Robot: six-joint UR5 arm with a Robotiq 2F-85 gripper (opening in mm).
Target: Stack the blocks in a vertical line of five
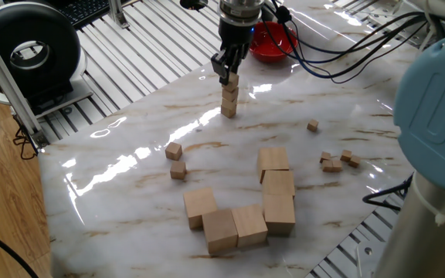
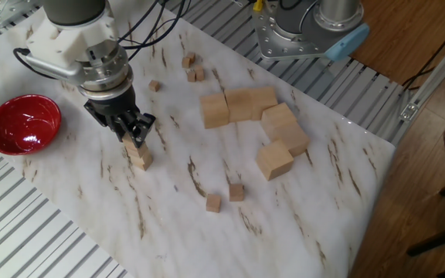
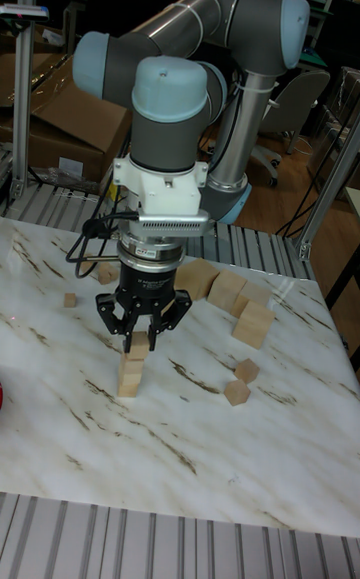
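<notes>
Bright overhead light fell evenly on the glossy white marble-patterned table [image 1: 130, 166], which threw back white glare streaks along its left half in one fixed view. The other fixed view was softer, with faint shadows. The tall fixed view was dimmer and grainier, its background dark. The large blue robot joint [image 1: 436, 108] nearest the lens was blurred.

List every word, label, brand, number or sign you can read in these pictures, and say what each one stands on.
No text can be read in any view.
The pale plate on the gripper's wrist flange shows a dark printed strip: too small and blurred to read.
The blocks, the large cubes, the red bowl and the marble table: no markings visible.
</notes>
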